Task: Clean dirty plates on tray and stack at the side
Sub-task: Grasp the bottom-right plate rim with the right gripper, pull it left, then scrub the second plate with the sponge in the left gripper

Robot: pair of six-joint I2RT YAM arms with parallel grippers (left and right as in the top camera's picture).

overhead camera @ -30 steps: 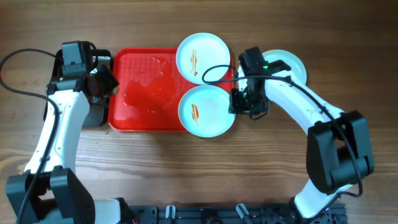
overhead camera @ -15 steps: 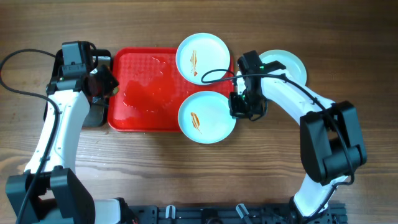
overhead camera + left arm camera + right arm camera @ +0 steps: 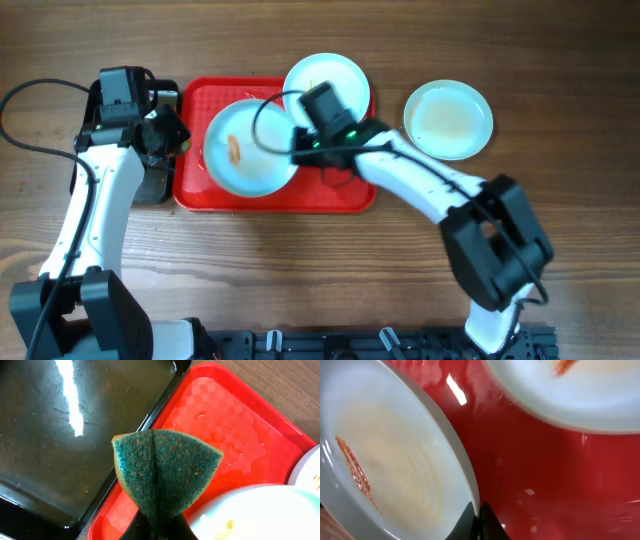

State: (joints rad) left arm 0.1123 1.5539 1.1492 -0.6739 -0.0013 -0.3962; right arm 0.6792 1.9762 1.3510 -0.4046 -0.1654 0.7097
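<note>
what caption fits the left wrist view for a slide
Left gripper pinches a folded green sponge over the edge of the red tray, black pan alongside, white plate at lower right of frame.

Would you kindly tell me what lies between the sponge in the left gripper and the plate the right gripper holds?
Only a bare strip of the red tray separates the sponge from the plate; the overhead view shows it best.
</note>
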